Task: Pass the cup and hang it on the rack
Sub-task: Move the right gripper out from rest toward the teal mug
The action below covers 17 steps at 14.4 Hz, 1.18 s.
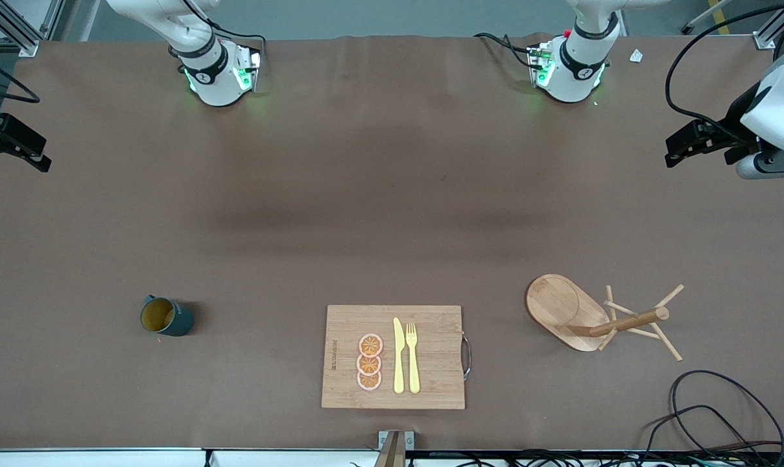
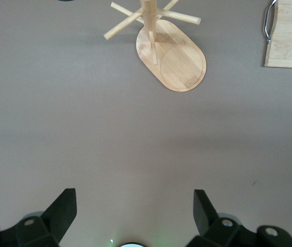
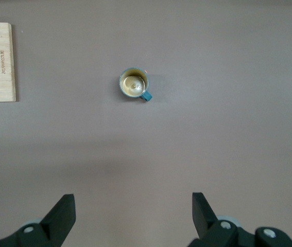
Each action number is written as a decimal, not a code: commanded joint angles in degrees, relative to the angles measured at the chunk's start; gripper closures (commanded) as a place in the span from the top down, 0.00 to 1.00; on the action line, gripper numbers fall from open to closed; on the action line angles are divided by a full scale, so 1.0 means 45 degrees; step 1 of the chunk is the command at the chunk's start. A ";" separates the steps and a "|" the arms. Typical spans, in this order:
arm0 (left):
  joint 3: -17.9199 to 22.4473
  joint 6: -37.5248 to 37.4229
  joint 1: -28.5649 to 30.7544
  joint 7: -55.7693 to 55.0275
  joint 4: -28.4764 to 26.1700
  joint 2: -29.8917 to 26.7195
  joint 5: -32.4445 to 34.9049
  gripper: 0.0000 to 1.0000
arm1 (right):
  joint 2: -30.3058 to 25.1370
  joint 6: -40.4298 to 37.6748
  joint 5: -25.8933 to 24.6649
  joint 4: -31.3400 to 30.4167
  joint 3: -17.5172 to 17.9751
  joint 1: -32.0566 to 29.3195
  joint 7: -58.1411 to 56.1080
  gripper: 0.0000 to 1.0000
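The cup [image 1: 166, 316], dark teal with a mustard inside, stands upright on the brown table toward the right arm's end; the right wrist view looks down into the cup [image 3: 134, 85]. The rack [image 1: 563, 310], a light wooden mug tree with an oval base and thin pegs, stands toward the left arm's end, and the left wrist view also shows the rack [image 2: 179, 59]. My right gripper [image 1: 36, 153] [image 3: 132, 200] hangs open and empty high over the table's right-arm end. High over the other end, my left gripper [image 1: 680, 146] [image 2: 134, 198] is open and empty too.
Between cup and rack lies a bamboo cutting board [image 1: 430, 383] with a metal handle, carrying a yellow knife [image 1: 398, 357], a yellow fork [image 1: 412, 357] and three orange slices [image 1: 369, 362]. Black cables [image 1: 722, 415] coil at the table's near corner by the rack.
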 commanded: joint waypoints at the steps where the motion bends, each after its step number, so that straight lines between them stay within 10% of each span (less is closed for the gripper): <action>1: -0.0044 -0.0205 0.0057 0.0083 0.0189 -0.0091 0.0069 1.00 | -0.0138 0.0108 -0.0043 -0.0148 0.0004 0.0018 0.0154 1.00; 17: -0.0025 -0.0166 0.0135 0.0240 0.0405 0.0300 0.0050 1.00 | -0.0138 0.0010 0.0464 -0.0420 0.0004 -0.0216 0.0155 1.00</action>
